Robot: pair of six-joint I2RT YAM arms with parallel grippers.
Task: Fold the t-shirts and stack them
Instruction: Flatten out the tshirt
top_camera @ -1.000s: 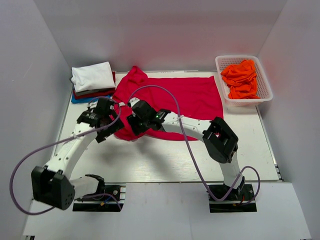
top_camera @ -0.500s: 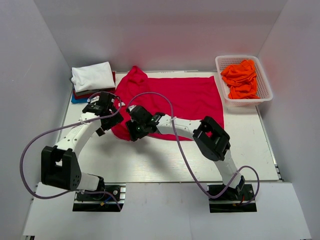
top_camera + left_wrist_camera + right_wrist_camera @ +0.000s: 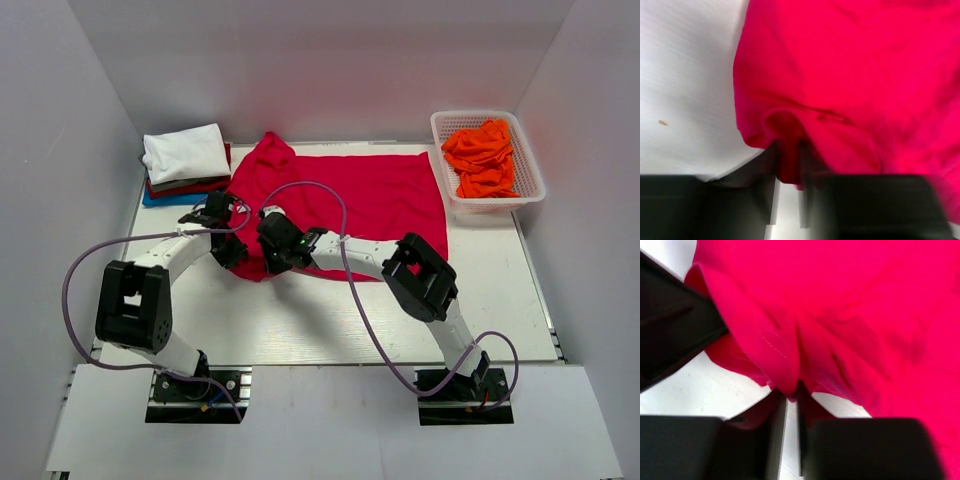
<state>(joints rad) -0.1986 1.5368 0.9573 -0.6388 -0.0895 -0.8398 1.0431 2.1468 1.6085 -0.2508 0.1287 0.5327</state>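
Note:
The crimson-red t-shirt [image 3: 380,195] lies spread across the back middle of the table, its near-left part bunched. My left gripper [image 3: 233,252] is at that bunched left edge, shut on a fold of the red t-shirt [image 3: 850,75]; the cloth sits pinched between its fingers [image 3: 789,162]. Just to its right, my right gripper [image 3: 270,258] is shut on the near hem of the t-shirt [image 3: 855,315], a ridge of cloth caught in its narrow gap [image 3: 791,390]. Folded t-shirts stand stacked at the back left, a white one [image 3: 185,152] on top of dark red and blue ones.
A white basket [image 3: 530,190] at the back right holds crumpled orange t-shirts [image 3: 482,155]. White walls close in the table on the left, back and right. The left gripper's black body [image 3: 675,335] shows close by in the right wrist view.
Both grippers have closed on the red shirt's near-left edge. The left arm swung in toward the shirt, and the right gripper shifted slightly left along the hem.

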